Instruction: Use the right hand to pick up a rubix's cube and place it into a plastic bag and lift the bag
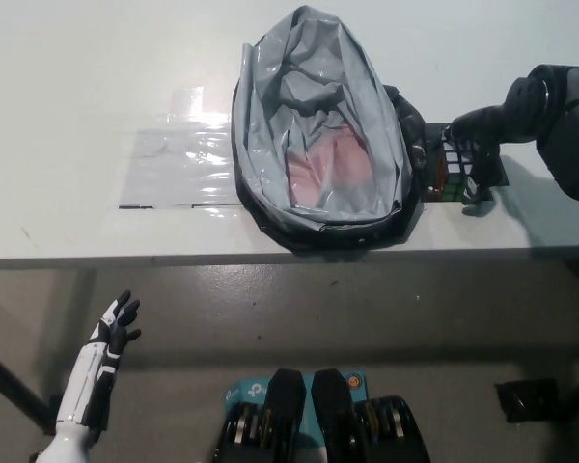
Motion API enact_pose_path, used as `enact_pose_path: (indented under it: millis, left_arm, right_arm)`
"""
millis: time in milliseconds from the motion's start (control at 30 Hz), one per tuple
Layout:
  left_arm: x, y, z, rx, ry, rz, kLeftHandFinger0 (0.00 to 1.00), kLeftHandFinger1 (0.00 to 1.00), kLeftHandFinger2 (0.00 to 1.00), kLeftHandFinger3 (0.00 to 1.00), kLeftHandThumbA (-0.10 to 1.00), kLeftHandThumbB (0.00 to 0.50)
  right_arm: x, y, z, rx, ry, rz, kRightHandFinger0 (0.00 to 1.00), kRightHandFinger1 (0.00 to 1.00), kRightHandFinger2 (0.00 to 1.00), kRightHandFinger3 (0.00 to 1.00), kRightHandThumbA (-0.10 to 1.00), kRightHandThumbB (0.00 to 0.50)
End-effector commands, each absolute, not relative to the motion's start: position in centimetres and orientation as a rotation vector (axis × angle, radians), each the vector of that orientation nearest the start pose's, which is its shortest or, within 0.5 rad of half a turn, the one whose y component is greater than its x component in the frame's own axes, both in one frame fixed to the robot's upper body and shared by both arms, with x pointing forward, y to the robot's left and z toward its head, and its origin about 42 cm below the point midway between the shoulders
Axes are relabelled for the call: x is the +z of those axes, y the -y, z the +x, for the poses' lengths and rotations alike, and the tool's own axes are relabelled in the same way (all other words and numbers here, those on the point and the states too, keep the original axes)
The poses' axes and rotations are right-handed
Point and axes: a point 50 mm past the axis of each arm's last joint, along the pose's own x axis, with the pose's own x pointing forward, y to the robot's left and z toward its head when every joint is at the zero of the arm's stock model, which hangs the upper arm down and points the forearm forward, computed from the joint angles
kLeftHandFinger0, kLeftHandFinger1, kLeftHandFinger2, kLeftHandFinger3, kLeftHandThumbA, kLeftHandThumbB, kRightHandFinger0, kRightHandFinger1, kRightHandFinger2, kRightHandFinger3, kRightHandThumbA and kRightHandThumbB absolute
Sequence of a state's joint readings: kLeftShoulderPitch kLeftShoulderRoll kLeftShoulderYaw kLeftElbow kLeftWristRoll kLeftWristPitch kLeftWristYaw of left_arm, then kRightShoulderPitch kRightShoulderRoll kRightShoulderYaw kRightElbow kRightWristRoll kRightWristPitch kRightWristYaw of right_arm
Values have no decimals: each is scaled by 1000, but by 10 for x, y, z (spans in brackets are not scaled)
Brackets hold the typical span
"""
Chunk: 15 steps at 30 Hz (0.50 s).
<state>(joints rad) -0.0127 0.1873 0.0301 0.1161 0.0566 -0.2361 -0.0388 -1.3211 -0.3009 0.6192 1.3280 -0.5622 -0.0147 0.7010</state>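
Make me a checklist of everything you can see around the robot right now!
Surface: white table, with a clear plastic sheet lying flat on it.
Job's things: grey plastic bag open on the table; rubik's cube just right of it.
Clutter: teal box and a small black object on the floor.
Hands: black right hand over the cube, fingers curled around it; white left hand open, low beside the table.
Cables: nothing seen.
Surroundings: grey floor below the table edge.

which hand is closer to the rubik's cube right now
Right. The black right hand is draped over the cube on the table; the white left hand hangs open below the table edge, far away.
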Motion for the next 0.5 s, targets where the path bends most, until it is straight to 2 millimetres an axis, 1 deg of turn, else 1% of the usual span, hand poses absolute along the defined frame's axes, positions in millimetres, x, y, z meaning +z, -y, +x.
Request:
enact_pose_path:
  millis: [0,133,167,200,233,267,300,333,367,400,433,467]
  left_arm:
    - [103,-283,289,-39,197,257,947,1000,1000,1000,991,170]
    - [103,-282,289,-38,195,256,941,1000,1000,1000,993,176]
    - [103,-282,289,-39,196,256,938,1000,1000,1000,993,177]
    - [103,-282,289,-39,198,258,933,1000,1000,1000,995,172]
    - [103,-282,289,-39,199,260,931,1000,1000,1000,996,171]
    - [103,-282,289,-39,199,262,930,1000,1000,1000,996,170]
    - [104,-283,290,-37,201,264,929,1000,1000,1000,997,168]
    - [104,-283,290,-37,202,265,928,1000,1000,1000,997,166]
    - [104,-283,290,-37,203,265,927,1000,1000,1000,997,166]
    - [104,-283,291,-38,204,263,921,1000,1000,1000,996,161]
    - [104,-283,291,-38,204,261,921,1000,1000,1000,996,162]
    - [105,-283,292,-37,203,259,922,1000,1000,1000,996,166]
  right_arm:
    - [341,210,594,656,-399,-1393,1000,1000,1000,1000,791,500]
    - [340,209,594,676,-348,-1429,1000,1000,1000,1000,816,486]
    - [339,211,594,661,-335,-1412,901,833,897,1000,740,457]
    - [338,212,595,635,-326,-1403,507,572,711,843,616,428]
    - [337,212,595,617,-323,-1411,381,540,692,700,465,386]
    - [337,212,595,607,-321,-1417,349,539,693,654,414,374]
    - [338,212,596,589,-314,-1437,282,604,786,598,216,354]
    - [339,212,596,584,-312,-1438,459,751,857,511,64,356]
    - [339,213,596,581,-312,-1437,531,785,840,453,12,357]
    - [340,213,596,575,-311,-1445,705,983,1000,487,-72,319]
    - [340,214,597,569,-311,-1458,911,1000,1000,451,-94,308]
    - [341,214,597,558,-307,-1477,897,1000,895,405,-99,291]
